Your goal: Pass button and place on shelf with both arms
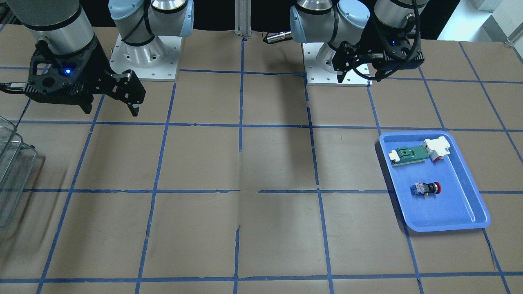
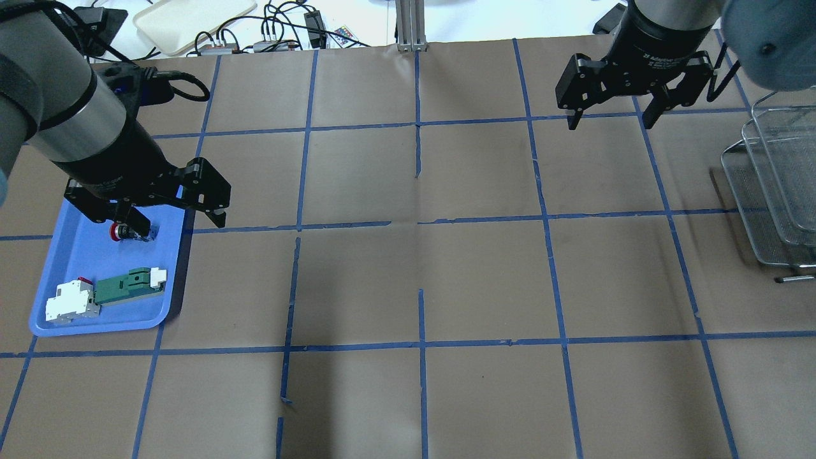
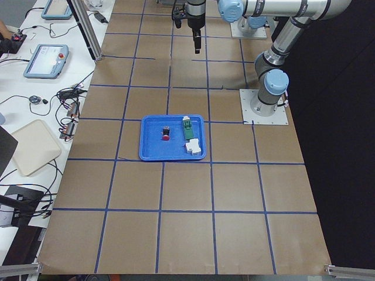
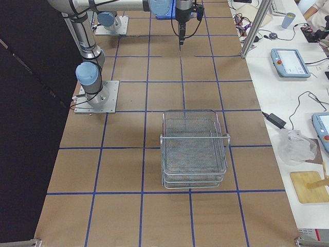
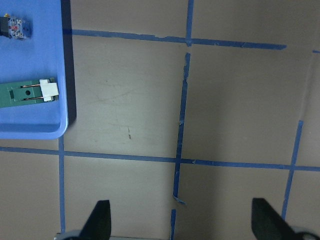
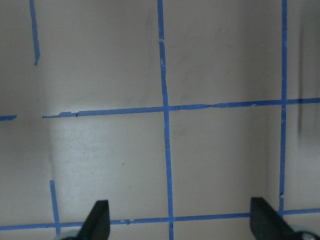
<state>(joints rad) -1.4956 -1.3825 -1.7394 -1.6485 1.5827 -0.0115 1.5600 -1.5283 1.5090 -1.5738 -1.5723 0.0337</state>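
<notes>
Button (image 1: pixel 425 189) lies loose in the blue tray (image 1: pixel 470 212) near my left claw (image 5: pixel 182 222), fingers apart; right claw (image 2: pixel 611 120) likewise apart. Off-centre pinch might roll it away.

Overhead and front cameras look steeply down on the desk (image 2: pixel 484 280) from opposite sides, sharing the blue tray (image 2: pixel 83 261) near the left pincer (image 2: pixel 159 220). Side cameras sit far off at the desk's ends; wrist cameras look down from close above it.
</notes>
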